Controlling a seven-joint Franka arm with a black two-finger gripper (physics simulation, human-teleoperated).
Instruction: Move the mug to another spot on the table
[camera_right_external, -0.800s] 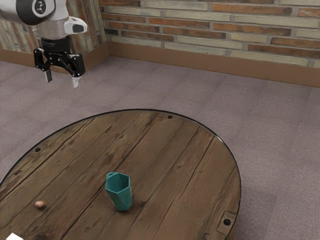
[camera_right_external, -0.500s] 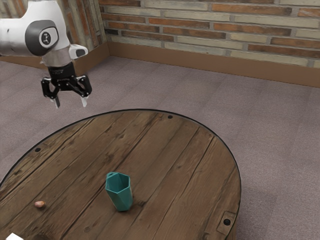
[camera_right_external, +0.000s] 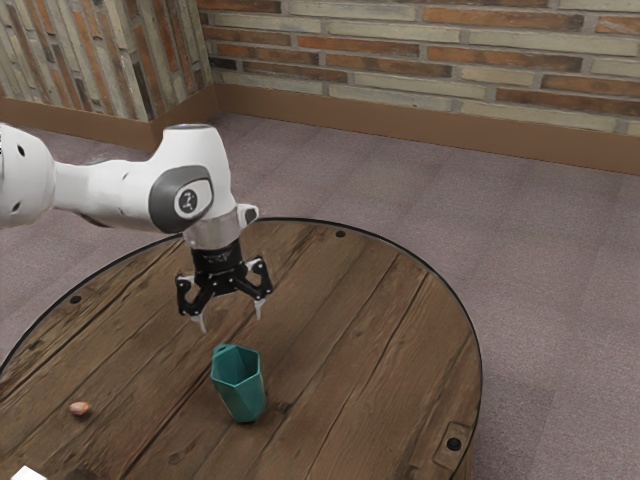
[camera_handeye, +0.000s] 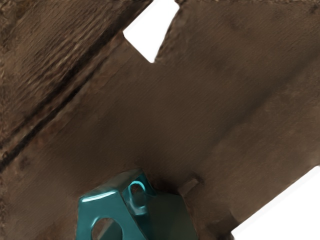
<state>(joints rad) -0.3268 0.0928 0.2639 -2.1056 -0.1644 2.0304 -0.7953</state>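
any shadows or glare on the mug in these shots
Exterior view: even, soft light; the mug throws a small dark shadow at its base on the table, no glare. Wrist view: the mug carries bright glossy highlights on its teal edges.

Pincer (camera_right_external: 229, 314) has dropped to above mug (camera_right_external: 238, 382)

soft, even light all over the exterior view, no hard beam anywhere. the mug (camera_right_external: 238, 383) drops just a small dark smudge on the table (camera_right_external: 380, 330) at its foot, toward the exterior view's right. a thin pale glint runs along the table's far rim. the arm (camera_right_external: 100, 190) shades to grey underneath. the wrist view is dimmer: murky brown wood, glossy spots on the mug (camera_handeye: 107, 200), two flat white patches (camera_handeye: 150, 30).
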